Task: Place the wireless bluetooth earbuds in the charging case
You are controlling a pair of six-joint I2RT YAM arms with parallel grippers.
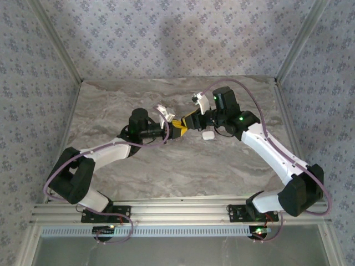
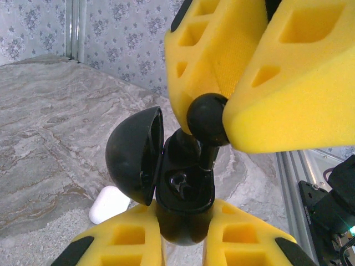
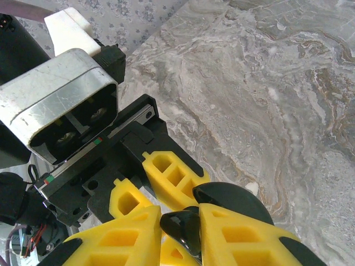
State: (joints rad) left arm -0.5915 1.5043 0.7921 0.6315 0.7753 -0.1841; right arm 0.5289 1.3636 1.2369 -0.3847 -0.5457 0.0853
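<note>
Left gripper (image 2: 186, 235): clamping the base of the black charging case (image 2: 183, 191) and holding it off the table (image 1: 166, 172).
Case lid (image 2: 133, 155): standing open, swung to the case's left side.
Black earbud (image 2: 208, 119): hanging at the case's mouth, stem pointing toward a well, not yet seated.
Right gripper (image 3: 180, 235): pinching the earbud directly above the case.
White case (image 1: 208, 134): lying on the table just right of the black case, looking closed.
Progress: this insertion is looking almost done. Seating, release and lid closing are remaining. Whether the case's other well is filled: cannot tell.
</note>
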